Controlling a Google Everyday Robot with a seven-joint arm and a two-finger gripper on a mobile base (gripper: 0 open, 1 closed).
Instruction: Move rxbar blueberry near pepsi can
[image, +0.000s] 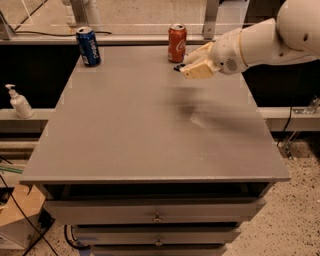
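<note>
Camera view | gripper (185, 69) aloft beside red can (177, 43) | jaws grasping rxbar blueberry (177, 67)

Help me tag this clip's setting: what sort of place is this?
Probably a robotics lab or test area: a grey drawer bench, a cardboard box on a speckled floor, a pump bottle on a side ledge. The gripper hovers over the bench's far right, beside the red can.
</note>
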